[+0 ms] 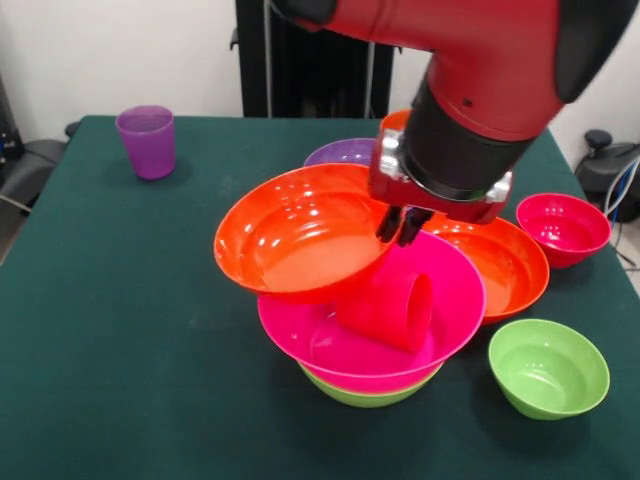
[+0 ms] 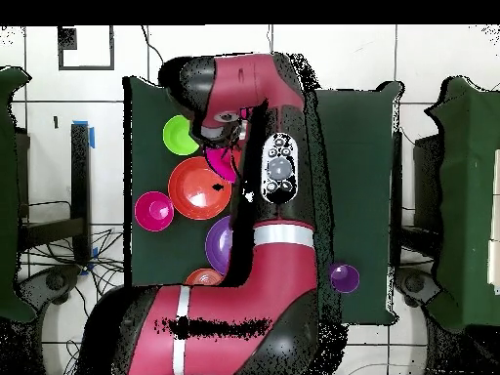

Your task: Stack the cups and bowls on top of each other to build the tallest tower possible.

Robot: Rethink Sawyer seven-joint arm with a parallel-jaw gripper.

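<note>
Centre frame, the gripper [image 1: 403, 226] pinches the right rim of 1 tilted orange bowl [image 1: 300, 235] atop the tower [image 1: 370, 345] (glossy, light, likely slippery); rims suit grasping.

dark green desk [image 1: 120, 330], black robot stand foot [image 1: 612, 160] right of it, another foot [image 1: 25, 165] at left edge, white wall behind, tiled floor [image 2: 410, 59], blue tape, possibly, on floor [image 2: 94, 134]
</note>
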